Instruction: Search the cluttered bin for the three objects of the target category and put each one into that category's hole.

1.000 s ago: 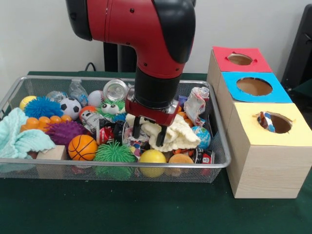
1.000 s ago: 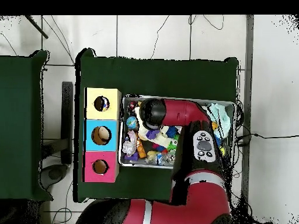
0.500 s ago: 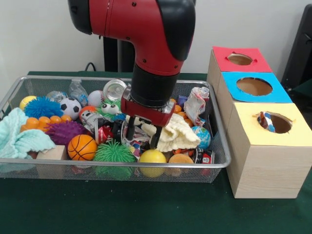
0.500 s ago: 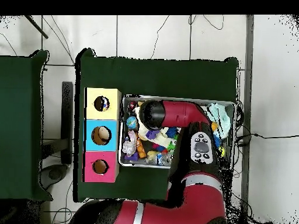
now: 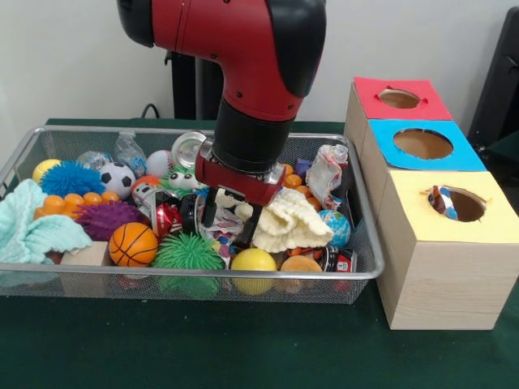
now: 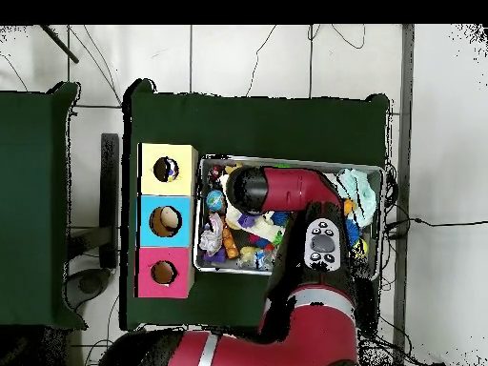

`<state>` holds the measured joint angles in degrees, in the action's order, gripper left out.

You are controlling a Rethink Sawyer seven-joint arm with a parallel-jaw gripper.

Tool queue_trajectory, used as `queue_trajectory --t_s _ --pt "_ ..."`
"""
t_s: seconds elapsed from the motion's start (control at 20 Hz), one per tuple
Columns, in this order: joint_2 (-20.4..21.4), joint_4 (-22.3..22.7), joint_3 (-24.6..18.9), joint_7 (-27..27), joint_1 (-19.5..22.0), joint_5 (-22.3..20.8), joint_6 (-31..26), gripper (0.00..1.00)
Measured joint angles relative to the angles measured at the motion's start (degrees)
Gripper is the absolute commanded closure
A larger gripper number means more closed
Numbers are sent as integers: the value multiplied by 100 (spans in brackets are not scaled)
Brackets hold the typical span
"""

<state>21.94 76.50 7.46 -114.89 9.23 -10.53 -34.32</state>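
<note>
Cluttered wire bin (image 5: 361, 271) sits on the green desk (image 5: 243, 348) just beside three wooden boxes with red (image 5: 401, 99), blue (image 5: 423, 144) and yellow (image 5: 454, 205) holes; a small item rests in the yellow hole. Gripper (image 5: 227, 220) is down among the bin's contents, jaws set apart around a whitish wrapper, just beside a cream knitted cloth (image 5: 293, 223). Nearby lie a mini basketball (image 5: 134, 244), green spiky ball (image 5: 190, 253) and yellow ball (image 5: 254, 260). Overhead, the arm (image 6: 286, 188) covers the bin's middle.
</note>
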Motion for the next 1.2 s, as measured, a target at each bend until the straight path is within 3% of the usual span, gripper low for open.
queue_trajectory --t_s 0.7,0.75,1.2 --pt "-559 -81 224 0 -94 218 301 0" --pt "-616 -85 239 0 -95 251 380 100" --pt "-677 -85 395 0 -227 425 470 100"
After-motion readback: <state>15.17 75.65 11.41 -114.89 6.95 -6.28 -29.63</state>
